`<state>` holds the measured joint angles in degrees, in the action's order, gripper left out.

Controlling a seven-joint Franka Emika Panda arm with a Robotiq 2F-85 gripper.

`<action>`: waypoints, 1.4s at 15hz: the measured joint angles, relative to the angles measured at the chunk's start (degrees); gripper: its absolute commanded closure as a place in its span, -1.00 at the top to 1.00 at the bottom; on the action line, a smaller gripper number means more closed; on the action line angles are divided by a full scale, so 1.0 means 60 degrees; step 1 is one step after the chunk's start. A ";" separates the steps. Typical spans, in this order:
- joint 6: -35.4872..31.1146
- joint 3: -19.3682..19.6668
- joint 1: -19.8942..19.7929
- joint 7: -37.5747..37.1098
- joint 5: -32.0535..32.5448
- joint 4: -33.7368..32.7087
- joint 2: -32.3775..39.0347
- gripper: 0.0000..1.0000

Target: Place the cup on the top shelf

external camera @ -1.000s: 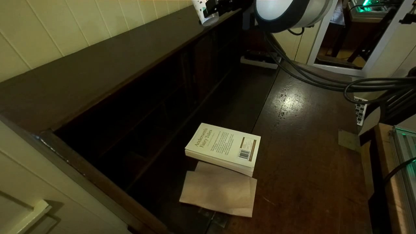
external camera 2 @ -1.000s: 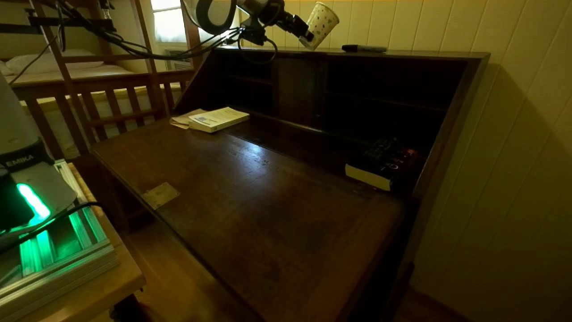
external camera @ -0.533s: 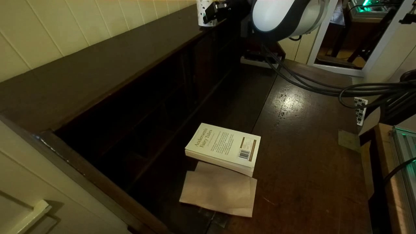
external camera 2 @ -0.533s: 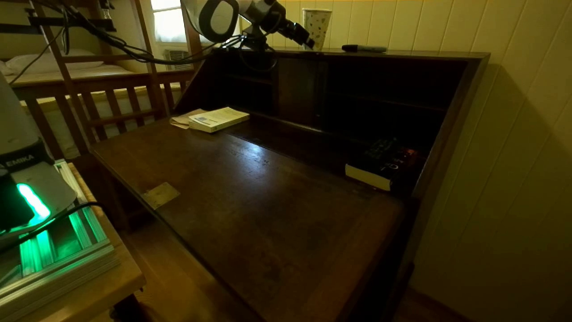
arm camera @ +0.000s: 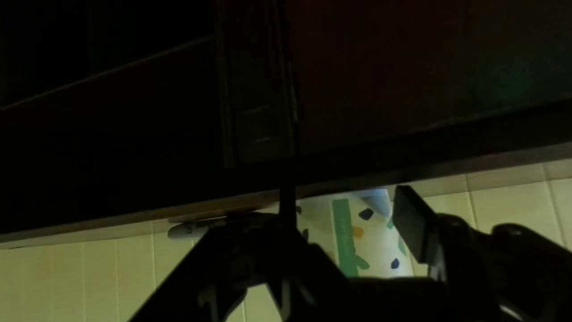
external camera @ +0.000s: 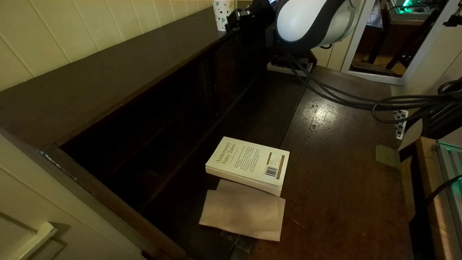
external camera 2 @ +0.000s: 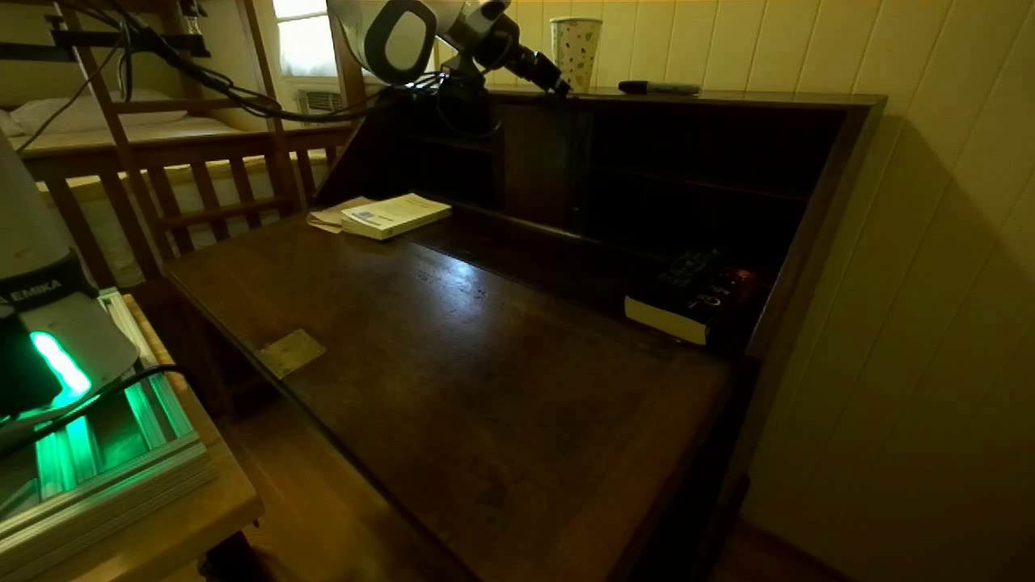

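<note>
The cup (external camera 2: 577, 48) stands, long axis upright, seemingly resting on the top shelf (external camera: 126, 68) near its front edge. The gripper (arm camera: 346, 201) slants down at the top shelf's front, its fingers (arm camera: 413, 223) flanking the cup's lower part, apparently clamped on it. Release would mean spreading them, then withdrawing straight out from that front, lest the cup tip.
</note>
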<state>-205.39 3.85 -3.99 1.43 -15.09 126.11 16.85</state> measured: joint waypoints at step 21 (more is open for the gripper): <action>0.3953 0.2085 0.1346 0.0060 -0.0537 0.0816 -0.2125 -0.31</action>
<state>-181.67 16.36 4.08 1.78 -18.31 131.01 4.10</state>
